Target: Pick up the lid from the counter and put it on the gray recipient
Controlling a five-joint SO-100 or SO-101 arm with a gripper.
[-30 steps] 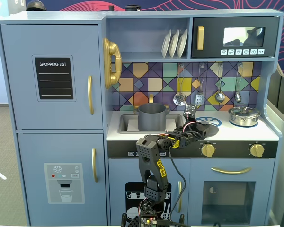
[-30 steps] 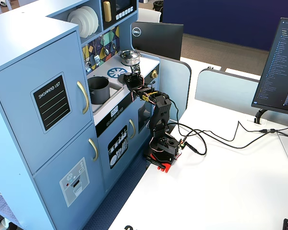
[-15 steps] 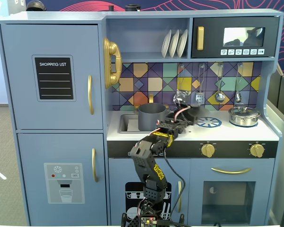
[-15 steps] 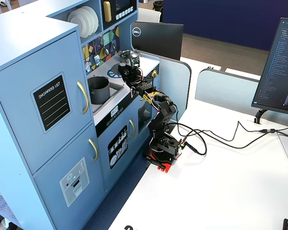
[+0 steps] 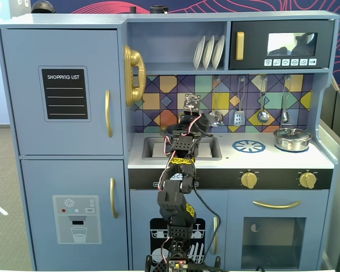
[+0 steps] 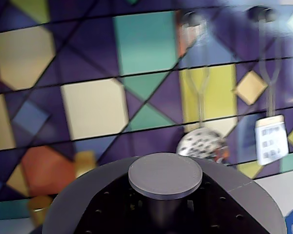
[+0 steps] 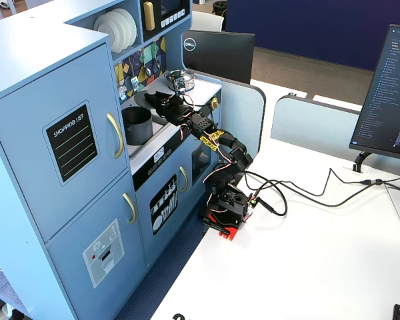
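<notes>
Matte dark gray round lid point(image 6: 165, 176) with flat knob fills lower centre of wrist view, gripper point(image 7: 161, 101) pinching it; "SHOPPING LIST" board point(image 5: 64, 94) upper left of front view

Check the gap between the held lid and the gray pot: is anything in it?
Nothing; in a fixed view, only air separates the lid from the gray pot.

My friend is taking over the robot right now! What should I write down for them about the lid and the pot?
Pincer: shut on the lid, holding it up in the air.
Gray pot: standing open in the sink, with the lid raised close beside its top, not touching.
Done: lid is picked up off the counter.
Left: bring the lid over the pot's mouth, lower it flat onto the rim, open the pincer and back away.
</notes>
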